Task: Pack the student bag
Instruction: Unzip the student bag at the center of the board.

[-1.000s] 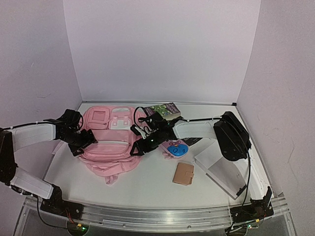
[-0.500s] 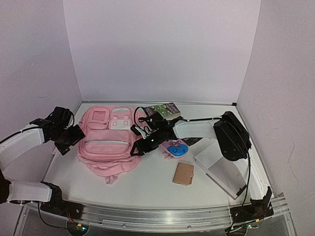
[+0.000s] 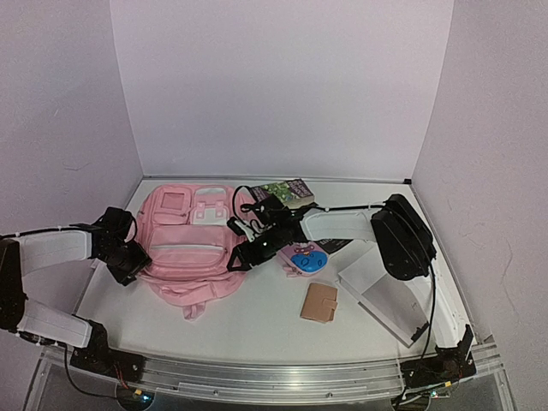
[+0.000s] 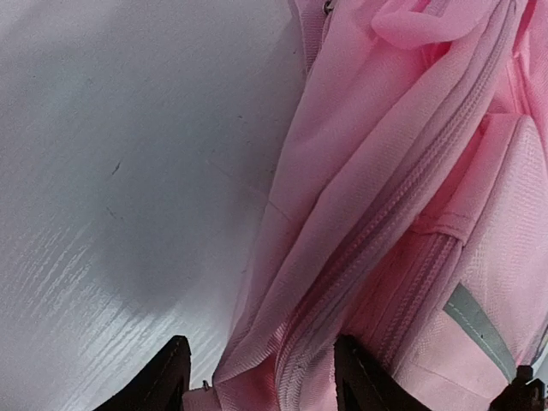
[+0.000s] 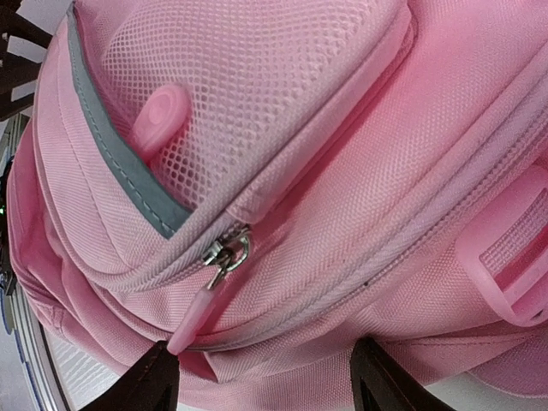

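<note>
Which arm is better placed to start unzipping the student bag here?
Likely right. The right gripper faces the student bag with the zipper pull between its open fingers; the left gripper straddles only the bag's side seam, no pull in view.

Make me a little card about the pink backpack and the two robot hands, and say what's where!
bag: pink backpack, lying on the table, front pockets facing up
left hand: at the bag's left edge, fingers apart with bag fabric between them
right hand: at the bag's right side, close to a zip pull
grip: can't tell if either hand is squeezing the bag
outside the bag: small pink case, tan wallet, book
</note>
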